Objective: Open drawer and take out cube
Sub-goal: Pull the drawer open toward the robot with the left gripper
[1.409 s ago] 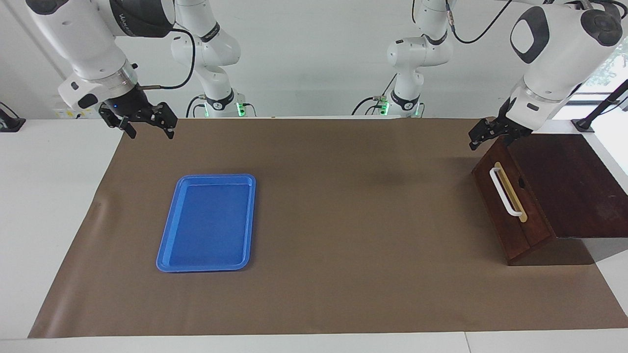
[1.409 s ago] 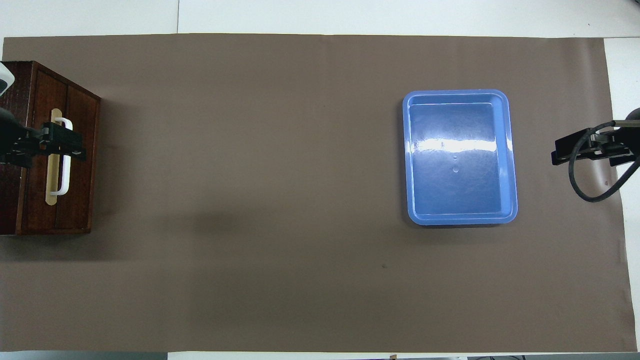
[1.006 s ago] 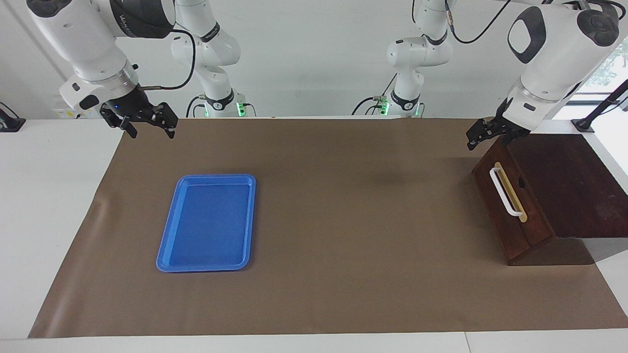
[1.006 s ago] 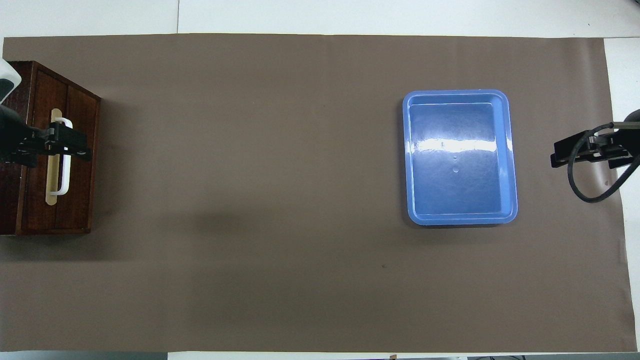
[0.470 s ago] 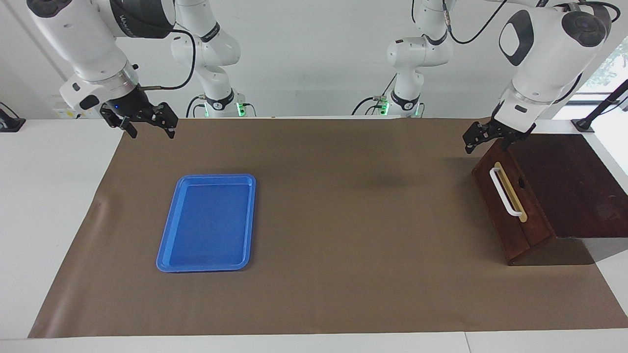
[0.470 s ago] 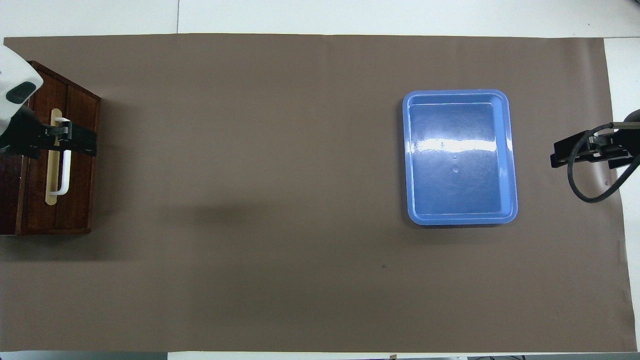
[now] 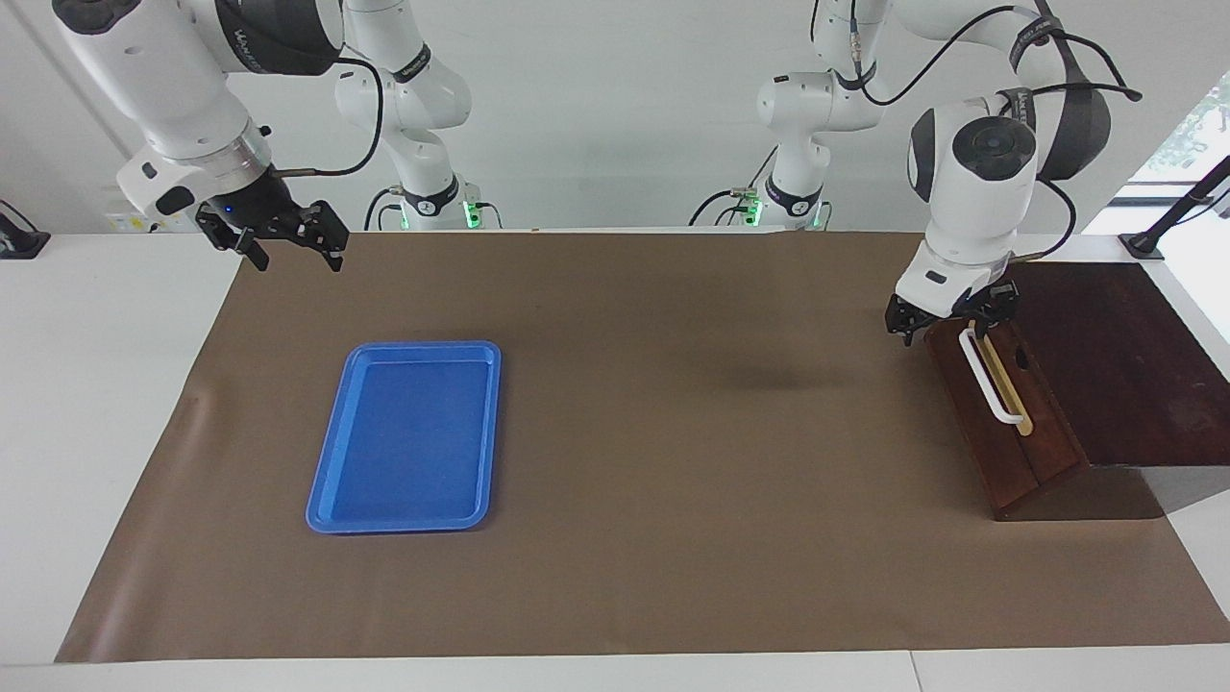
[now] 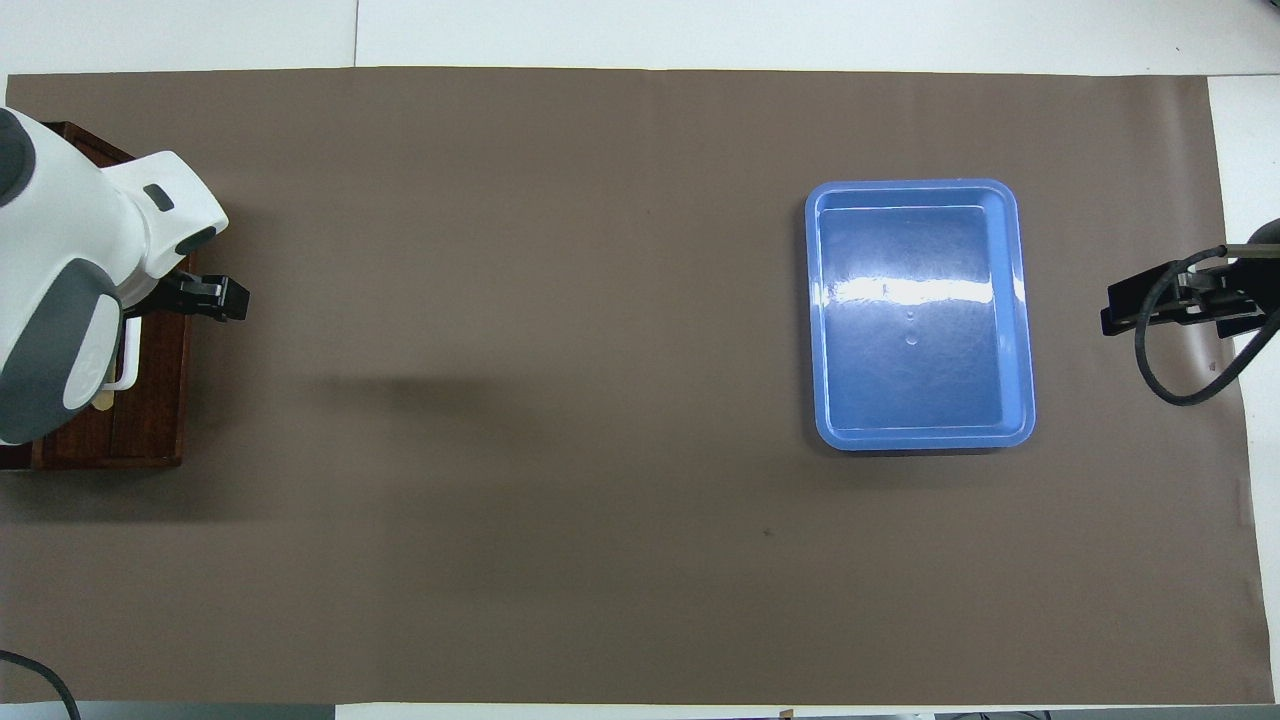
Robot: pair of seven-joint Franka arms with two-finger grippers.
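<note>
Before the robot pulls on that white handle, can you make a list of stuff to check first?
1. Drawer shut, nothing sticking out: ok; the front sits flush on the wooden box.
2. Left claw at the white handle: not yet, it is still above the handle and coming down.
3. Left claw closed on the handle: not yet, it is open.
4. Room on the brown mat in front of the drawer for it to slide out: ok.
5. Right claw out of the way: ok; it waits open over the mat's edge at the right arm's end.
6. Yellow cube: cannot tell; it is not visible while the drawer is shut.
</note>
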